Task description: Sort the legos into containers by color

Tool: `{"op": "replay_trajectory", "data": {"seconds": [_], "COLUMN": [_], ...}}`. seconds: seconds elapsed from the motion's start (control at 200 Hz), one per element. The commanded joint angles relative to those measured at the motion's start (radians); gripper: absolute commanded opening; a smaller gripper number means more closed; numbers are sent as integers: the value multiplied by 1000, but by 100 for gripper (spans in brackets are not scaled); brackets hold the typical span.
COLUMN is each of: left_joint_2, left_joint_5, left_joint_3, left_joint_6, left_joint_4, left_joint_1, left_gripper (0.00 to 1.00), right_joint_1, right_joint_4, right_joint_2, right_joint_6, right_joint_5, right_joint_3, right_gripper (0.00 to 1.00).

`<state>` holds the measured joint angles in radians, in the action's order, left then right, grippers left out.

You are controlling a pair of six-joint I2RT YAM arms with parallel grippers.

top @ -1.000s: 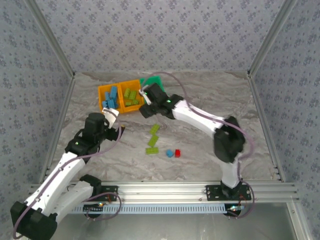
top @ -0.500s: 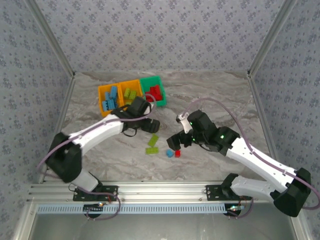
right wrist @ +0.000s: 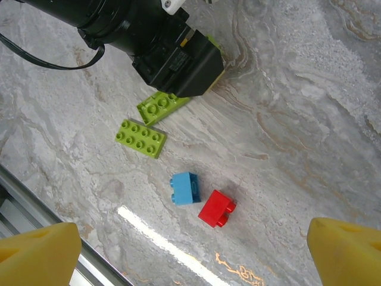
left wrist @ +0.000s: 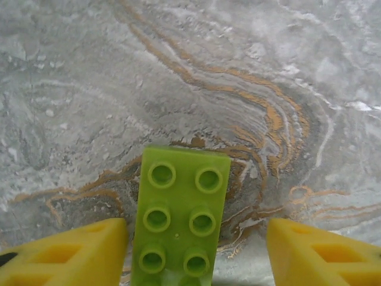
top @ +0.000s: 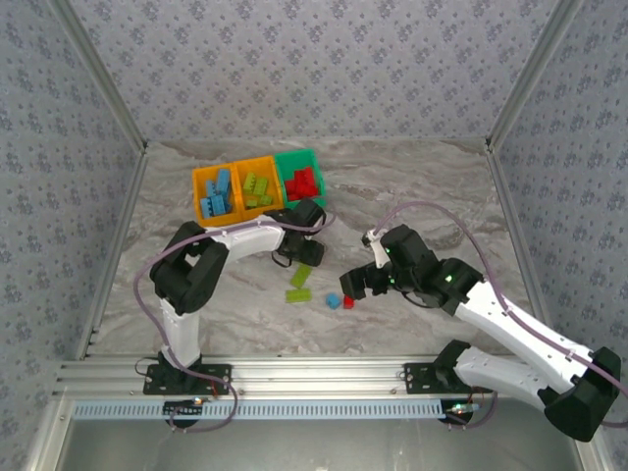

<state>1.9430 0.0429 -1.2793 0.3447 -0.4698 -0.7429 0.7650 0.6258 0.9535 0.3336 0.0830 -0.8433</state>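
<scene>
1. No words, numbers, brand marks or signs can be read on the legos [right wrist: 141, 137], containers [top: 197, 191] or table [top: 412, 177].
2. A white patch [right wrist: 172, 5] on the left arm [right wrist: 119, 24] is too small to read.

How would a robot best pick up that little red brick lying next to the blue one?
From straight above, I'd guess. The red brick is small and sits low on the table, so pinch its middle across the two flat sides that don't face the blue brick; the gap between the two looks too narrow to slip a jaw into.
</scene>
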Motion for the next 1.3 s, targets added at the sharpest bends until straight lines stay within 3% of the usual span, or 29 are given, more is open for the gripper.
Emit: {"op": "replay_trajectory", "data": {"seconds": [0.0, 0.28, 0.505, 0.625, 0.904, 1.119, 1.294], "left_joint_2": [12, 13, -222, -261, -23, 118, 0], "left_joint_5": [37, 78, 277, 331, 213, 200, 107], "left_joint_3": [-16, -6, -1, -17, -268, -477, -415], "left_joint_6": [2, -23, -81, -108, -60, -90, -67], "left_joint_4": [-1, -17, 28, 81, 97, 8, 5], "left_joint_1": [-10, -11, 5, 91, 319, 355, 356], "left_gripper": [52, 32, 32, 33, 37, 52, 55], "right_joint_1": [-6, -6, -7, -10, -12, -12, -13], "right_joint_4": [-8, -52, -36, -34, -30, 51, 31], "right_joint_2": [-8, -16, -55, -81, -110, -130, -149], "right_joint_6": [31, 70, 90, 109, 158, 182, 189], "right_joint_5": [1, 34, -17, -43, -50, -54, -64], "right_joint_3": [11, 5, -4, 7, 9, -18, -2], "right_gripper": [100, 100, 100, 100, 100, 100, 100]}}
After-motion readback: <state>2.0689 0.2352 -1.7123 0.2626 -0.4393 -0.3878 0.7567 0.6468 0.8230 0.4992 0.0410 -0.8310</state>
